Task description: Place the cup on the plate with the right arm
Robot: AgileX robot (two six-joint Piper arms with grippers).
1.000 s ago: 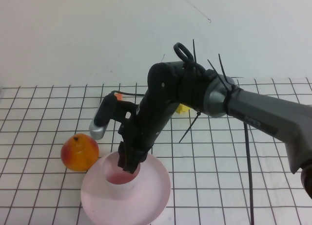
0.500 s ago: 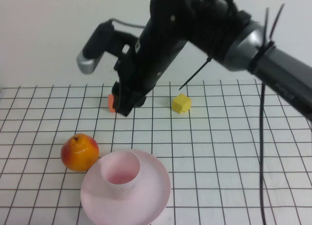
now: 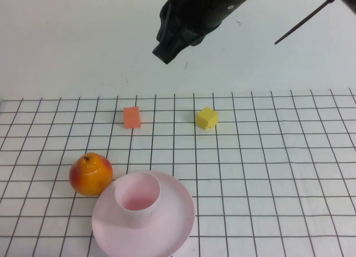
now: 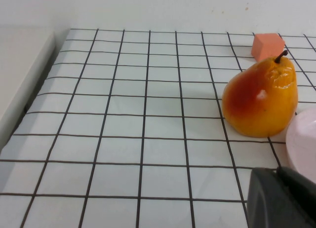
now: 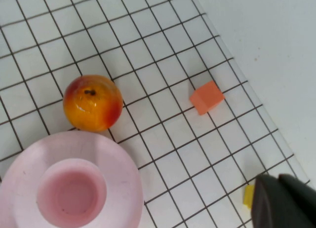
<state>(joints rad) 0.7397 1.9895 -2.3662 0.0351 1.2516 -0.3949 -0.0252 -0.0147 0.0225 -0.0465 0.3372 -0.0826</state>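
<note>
The pale pink cup (image 3: pixel 137 198) stands upright on the pale pink plate (image 3: pixel 175 221) at the near left of the table. Nothing holds it. Both also show in the right wrist view, the cup (image 5: pixel 72 192) inside the plate's rim (image 5: pixel 126 173). My right gripper (image 3: pixel 167 50) hangs high above the table, far from the cup, with its dark fingers together and empty (image 5: pixel 279 196). My left gripper (image 4: pixel 277 174) is low beside the plate's edge (image 4: pixel 303 139), shut and empty, and out of the high view.
An orange-red pear-like fruit (image 3: pixel 90 173) lies just left of the plate. An orange cube (image 3: pixel 132 117) and a yellow cube (image 3: pixel 207 118) sit farther back. The gridded table ends at a white wall behind and a raised edge on the left (image 4: pixel 24 90).
My right gripper has let go of the cup, which stays on the plate, and risen from inside the cup to high above the table. The orange cube has come fully into view.
</note>
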